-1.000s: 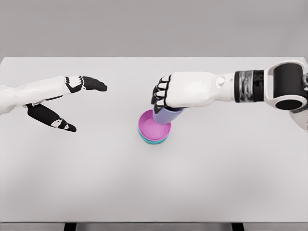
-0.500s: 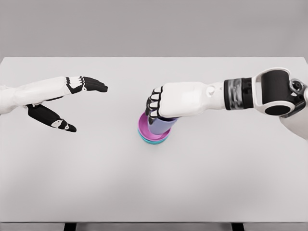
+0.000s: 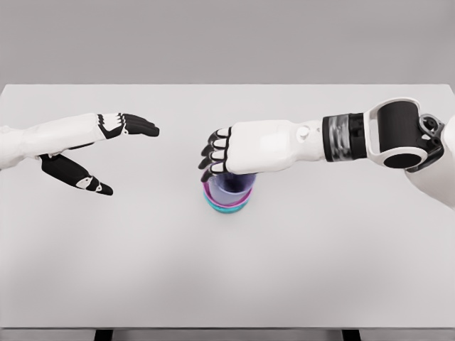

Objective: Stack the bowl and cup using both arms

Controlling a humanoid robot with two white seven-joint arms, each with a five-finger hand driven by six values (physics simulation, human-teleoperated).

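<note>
A lavender cup (image 3: pixel 232 186) stands upright inside a pink bowl (image 3: pixel 210 193), which is nested in a teal bowl (image 3: pixel 226 209) at the table's middle. My right hand (image 3: pixel 211 158) hovers directly over the cup and hides its far rim. Its fingers (image 3: pixel 213 145) are spread out to the left, past the cup and off its wall. My left hand (image 3: pixel 122 156) hangs open over the left part of the table, well apart from the stack, with its fingers (image 3: pixel 138 126) straight and its thumb (image 3: pixel 85 181) lowered.
The white table (image 3: pixel 320 270) stretches wide around the stack. Its front edge runs along the bottom of the view, with two dark legs below it.
My right hand carried the cup left and down from the bowl's far rim into the pink bowl, then its fingers uncurled. The left arm stayed still.
</note>
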